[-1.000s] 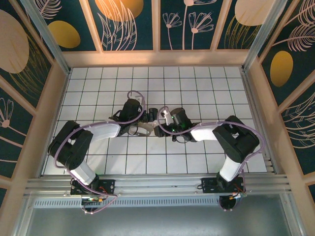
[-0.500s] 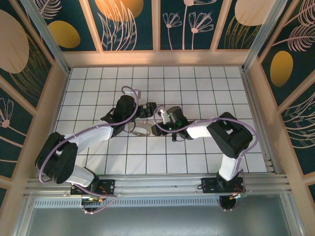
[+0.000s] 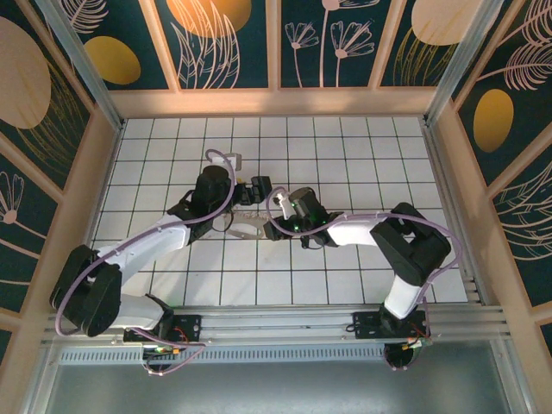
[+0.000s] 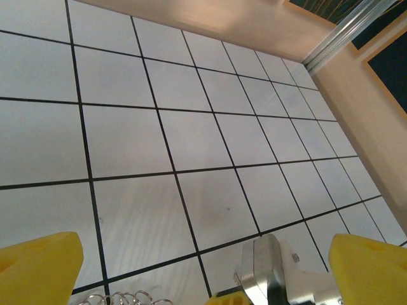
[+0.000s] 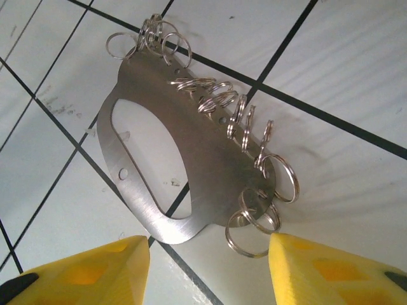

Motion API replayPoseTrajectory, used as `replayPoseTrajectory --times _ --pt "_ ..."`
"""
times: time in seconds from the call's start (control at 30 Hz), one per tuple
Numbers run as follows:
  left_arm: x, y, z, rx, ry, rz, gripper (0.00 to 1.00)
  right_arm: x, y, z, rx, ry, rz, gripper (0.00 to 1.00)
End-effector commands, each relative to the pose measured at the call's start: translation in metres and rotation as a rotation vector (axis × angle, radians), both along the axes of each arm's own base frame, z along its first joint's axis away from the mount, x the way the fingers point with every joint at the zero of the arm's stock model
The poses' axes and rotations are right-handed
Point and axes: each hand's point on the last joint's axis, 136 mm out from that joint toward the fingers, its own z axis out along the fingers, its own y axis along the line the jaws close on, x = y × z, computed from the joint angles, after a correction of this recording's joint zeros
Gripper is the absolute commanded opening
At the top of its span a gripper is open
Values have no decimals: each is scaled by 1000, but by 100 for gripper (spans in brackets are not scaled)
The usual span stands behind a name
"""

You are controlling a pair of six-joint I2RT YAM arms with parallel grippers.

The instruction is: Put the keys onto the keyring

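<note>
Keyring (image 5: 210, 159): a flat, brushed silvery metal plate with a large oval cutout, lying flat on the white tiled table (image 5: 343, 76) across a dark grout line. Small wire split rings (image 5: 219, 98) crowd along its curved outer edge, some standing upright, others lying flat on the tile.

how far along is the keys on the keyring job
Done: nothing yet. The small rings along the keyring, which lies flat on the tiles, look bare. In hand: nothing. The right gripper hangs open over it, and the left gripper is open too. Left: picking up the keys and threading them on.
</note>
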Motion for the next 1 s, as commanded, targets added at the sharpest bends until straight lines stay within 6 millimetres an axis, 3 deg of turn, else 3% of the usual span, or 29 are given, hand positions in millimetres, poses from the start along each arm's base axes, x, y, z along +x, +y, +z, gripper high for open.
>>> replayPoseTrajectory --times 0.0,0.37,0.97 --pt "2 13 9 35 -24 15 99 0 -2 1 -100 -68 32 50" --pt "3 34 27 45 -52 46 99 5 3 -18 -291 -159 71 40" --pt "4 32 28 29 -54 42 99 20 -4 -24 -372 -233 18 39"
